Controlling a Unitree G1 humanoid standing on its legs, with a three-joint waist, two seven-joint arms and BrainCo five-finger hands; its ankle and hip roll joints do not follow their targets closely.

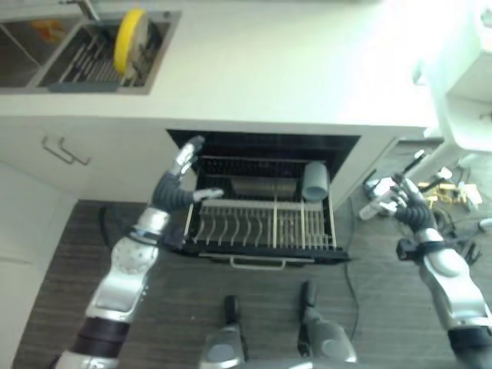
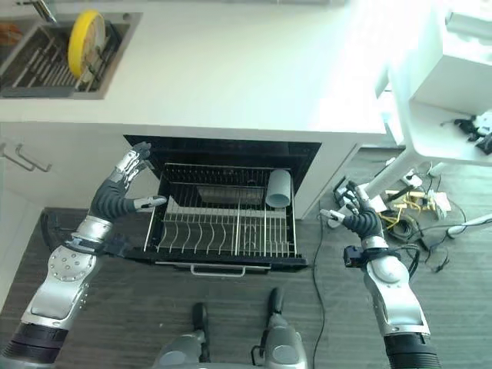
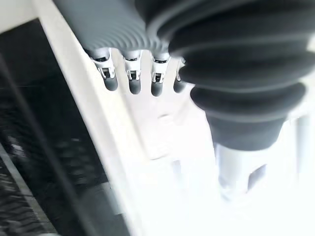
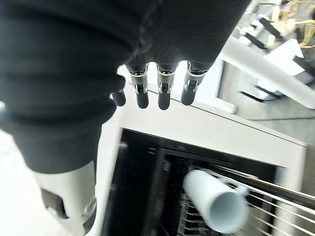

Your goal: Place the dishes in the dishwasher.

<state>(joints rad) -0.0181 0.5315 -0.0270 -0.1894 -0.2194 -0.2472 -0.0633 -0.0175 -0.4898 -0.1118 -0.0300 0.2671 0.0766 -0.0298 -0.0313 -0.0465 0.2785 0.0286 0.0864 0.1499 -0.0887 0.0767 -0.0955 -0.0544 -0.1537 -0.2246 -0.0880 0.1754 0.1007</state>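
A yellow plate [image 1: 131, 40] stands on edge in the sink rack [image 1: 88, 58] at the back left of the counter. Below the counter the dishwasher rack [image 1: 261, 223] is pulled out, with a pale blue cup [image 1: 315, 181] lying on its side at the back right. My left hand [image 1: 181, 184] is open, raised at the rack's left edge with straight fingers and nothing in it. My right hand [image 1: 396, 198] hangs open over the floor to the right of the dishwasher, holding nothing.
A white counter [image 1: 292, 69] runs above the dishwasher. Cabinet doors with a metal handle [image 1: 65, 150] stand at the left. A white stand [image 2: 430, 100] and a tangle of cables and small parts [image 2: 415, 201] lie on the floor at the right.
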